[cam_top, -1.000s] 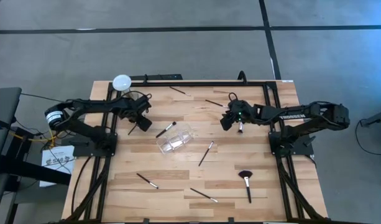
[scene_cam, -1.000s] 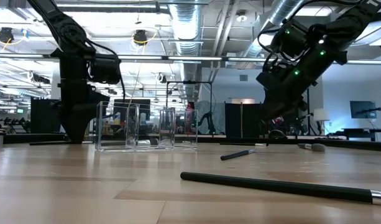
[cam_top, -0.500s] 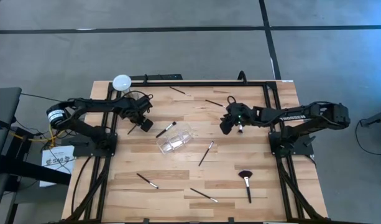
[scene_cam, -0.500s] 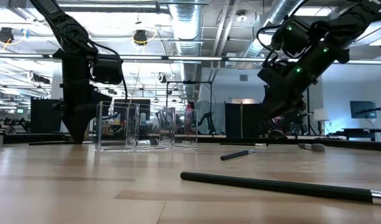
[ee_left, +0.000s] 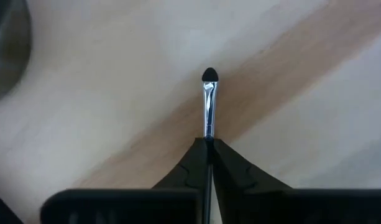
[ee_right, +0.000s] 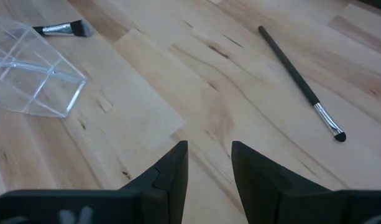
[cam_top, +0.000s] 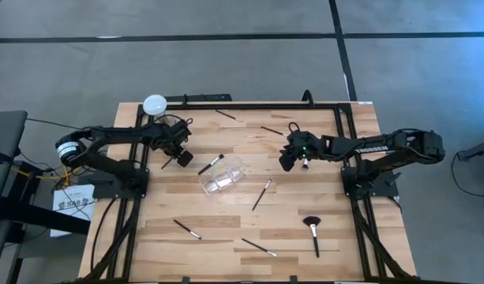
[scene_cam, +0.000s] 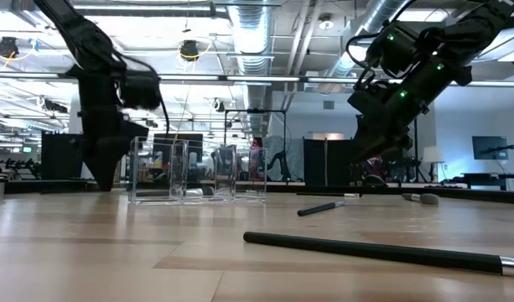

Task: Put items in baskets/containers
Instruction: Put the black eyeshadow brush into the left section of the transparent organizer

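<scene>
Thin makeup brushes lie scattered on the wooden table: one (cam_top: 211,164) beside the clear container (cam_top: 223,175), one (cam_top: 262,193) to its right, others (cam_top: 186,229) (cam_top: 259,247) near the front, and a fan brush (cam_top: 313,231). The container stands upright at mid-table. At the far left, my left gripper (cam_top: 178,155) (ee_left: 209,144) is shut on a thin brush (ee_left: 208,102). To the right of the container, my right gripper (cam_top: 292,159) (ee_right: 209,152) hovers open over bare wood with nothing between its fingers. My left gripper pinches the thin brush between its two fingertips (ee_left: 193,158), just behind the silvery ferrule (ee_left: 208,127). The ferrule and the small dark tip (ee_left: 209,75) stick out past the fingers, along their line. Whether the brush still rests on the table, I cannot tell.
A white-domed stand (cam_top: 155,104) sits at the far left corner, close to my left arm. Two more brushes (cam_top: 226,115) (cam_top: 272,130) lie near the far edge, one of them (ee_right: 302,81) ahead of my right gripper. Black frame rails run along both table sides.
My right gripper has shifted a little toward the table's near edge, staying open. My left gripper has stayed over the brush at the far left.
</scene>
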Motion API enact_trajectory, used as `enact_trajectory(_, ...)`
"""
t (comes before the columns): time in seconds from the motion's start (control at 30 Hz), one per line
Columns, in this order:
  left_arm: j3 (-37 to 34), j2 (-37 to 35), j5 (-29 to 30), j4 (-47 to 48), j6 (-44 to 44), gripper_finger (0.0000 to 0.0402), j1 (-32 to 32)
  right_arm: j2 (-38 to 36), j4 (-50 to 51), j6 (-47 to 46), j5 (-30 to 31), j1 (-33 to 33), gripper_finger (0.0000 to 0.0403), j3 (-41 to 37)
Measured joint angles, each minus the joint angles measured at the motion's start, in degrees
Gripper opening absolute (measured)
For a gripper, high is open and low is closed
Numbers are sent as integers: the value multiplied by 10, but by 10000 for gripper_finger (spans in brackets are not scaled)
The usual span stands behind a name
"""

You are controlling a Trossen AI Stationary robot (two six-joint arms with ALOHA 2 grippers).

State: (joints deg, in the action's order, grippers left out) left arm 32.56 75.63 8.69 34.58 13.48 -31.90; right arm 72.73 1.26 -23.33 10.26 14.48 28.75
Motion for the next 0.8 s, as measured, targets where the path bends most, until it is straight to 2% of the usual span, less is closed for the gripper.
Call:
enact_trajectory(0.23, 1, -138, -63, -4, 10, 7, 16, 0, 0, 7, 0, 0, 116, 0)
enact_trajectory(0.47, 1, -285, -68, -29, 39, 5, 77, 0, -2, 9, 2, 0, 116, 0)
enact_trajectory(0.6, 2, -357, -68, -95, 48, 5, 125, 0, -9, 9, 2, 0, 116, 0)
enact_trajectory(0.8, -38, -418, -44, -265, 54, 5, 216, 0, -16, 9, 2, 0, 116, 0)
